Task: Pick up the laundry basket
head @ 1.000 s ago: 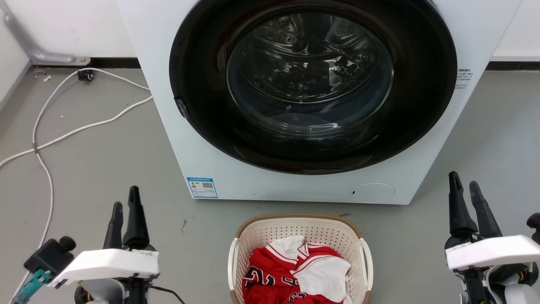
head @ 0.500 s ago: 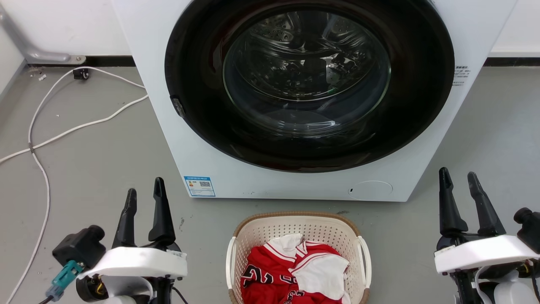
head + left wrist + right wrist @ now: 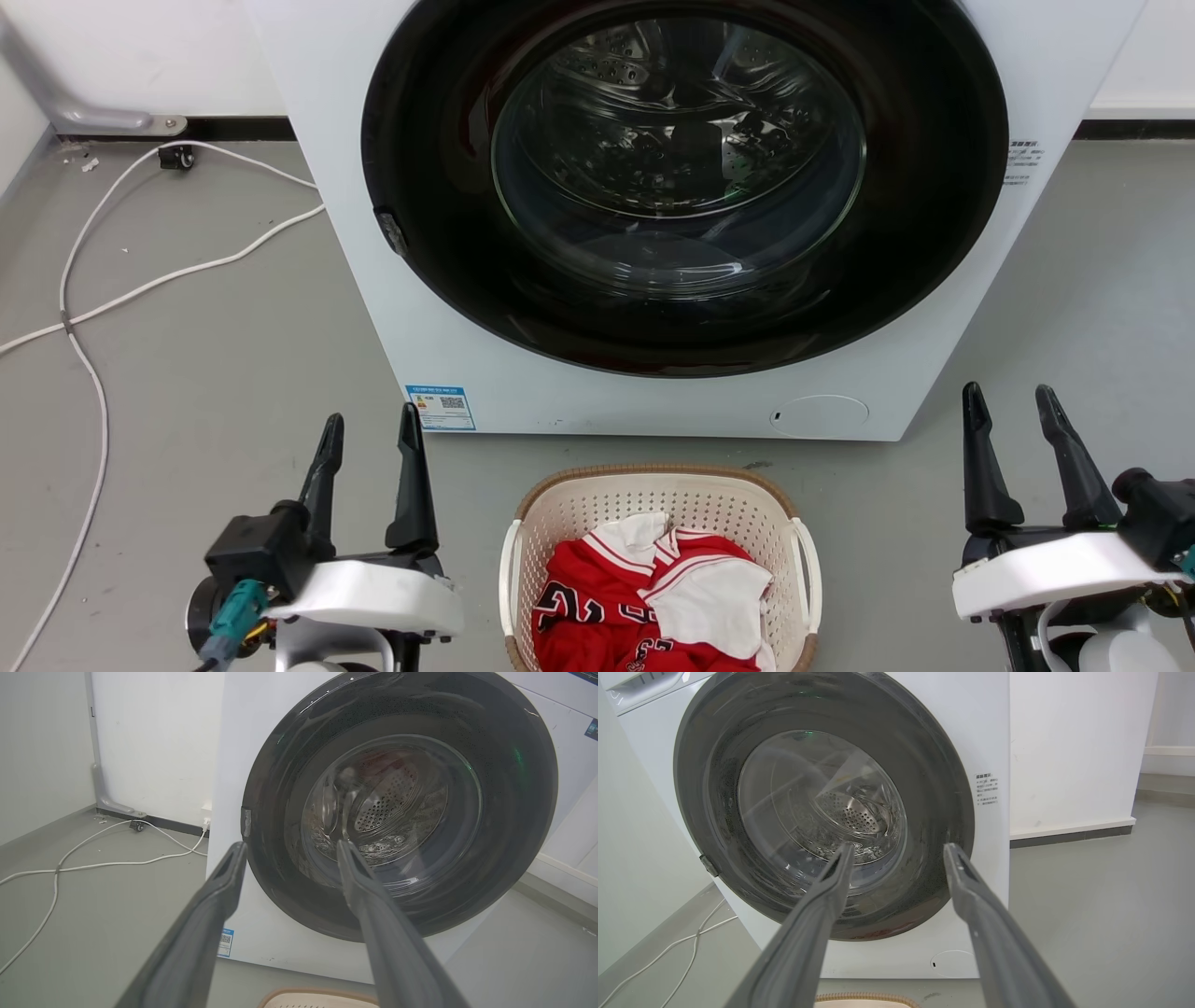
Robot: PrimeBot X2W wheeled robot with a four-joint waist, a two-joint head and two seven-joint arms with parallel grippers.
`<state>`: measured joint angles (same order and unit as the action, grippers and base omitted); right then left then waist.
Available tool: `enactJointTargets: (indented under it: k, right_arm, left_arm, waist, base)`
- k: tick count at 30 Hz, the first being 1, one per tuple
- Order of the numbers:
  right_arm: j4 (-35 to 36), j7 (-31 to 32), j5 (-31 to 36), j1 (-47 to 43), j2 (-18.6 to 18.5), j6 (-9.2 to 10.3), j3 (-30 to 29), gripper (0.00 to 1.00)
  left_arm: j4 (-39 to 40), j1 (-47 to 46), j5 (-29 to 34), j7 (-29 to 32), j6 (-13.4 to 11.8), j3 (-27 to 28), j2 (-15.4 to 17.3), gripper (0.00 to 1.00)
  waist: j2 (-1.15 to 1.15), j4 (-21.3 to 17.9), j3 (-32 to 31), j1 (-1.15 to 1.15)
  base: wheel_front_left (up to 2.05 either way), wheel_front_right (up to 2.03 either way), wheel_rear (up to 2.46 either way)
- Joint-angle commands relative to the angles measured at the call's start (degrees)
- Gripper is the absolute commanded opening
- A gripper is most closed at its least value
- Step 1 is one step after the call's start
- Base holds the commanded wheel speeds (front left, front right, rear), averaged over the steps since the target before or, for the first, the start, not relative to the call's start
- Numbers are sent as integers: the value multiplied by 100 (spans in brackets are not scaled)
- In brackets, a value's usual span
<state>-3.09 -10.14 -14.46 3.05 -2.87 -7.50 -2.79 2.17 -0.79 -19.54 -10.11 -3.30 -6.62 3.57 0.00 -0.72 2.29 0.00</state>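
My left jaws and right jaws are both spread open and empty, flanking the laundry basket (image 3: 579,513), ready for its side handles (image 3: 810,579) I reckon.

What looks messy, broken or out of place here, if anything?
Nothing is spilled or broken. A loose white cable snakes over the floor left of the washing machine, and the red and white clothes lie crumpled in the laundry basket, which stands upright.
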Motion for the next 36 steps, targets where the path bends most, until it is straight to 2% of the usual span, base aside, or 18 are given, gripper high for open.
enactJointTargets:
  k: [1,15,26,36]
  right_arm:
    - [-20,-59,221,-26,-7,2,-30,100]
    - [-246,-232,980,-126,-5,2,58,100]
    - [-533,-363,1122,-168,-3,2,126,100]
    - [-602,-464,1529,-227,-2,3,185,100]
  left_arm:
    - [-11,1,205,-62,-110,-90,53,100]
    - [-261,16,849,-235,-437,-643,262,100]
    - [-474,130,1201,-372,-287,-693,213,100]
    - [-542,185,1598,-465,-204,-687,153,100]
  waist:
    - [0,6,-4,0]
    - [0,-1,-16,0]
    - [0,-35,-49,0]
    - [0,-59,-87,0]
  base:
    - [0,0,0]
    - [0,0,0]
    - [0,0,0]
    - [0,0,0]
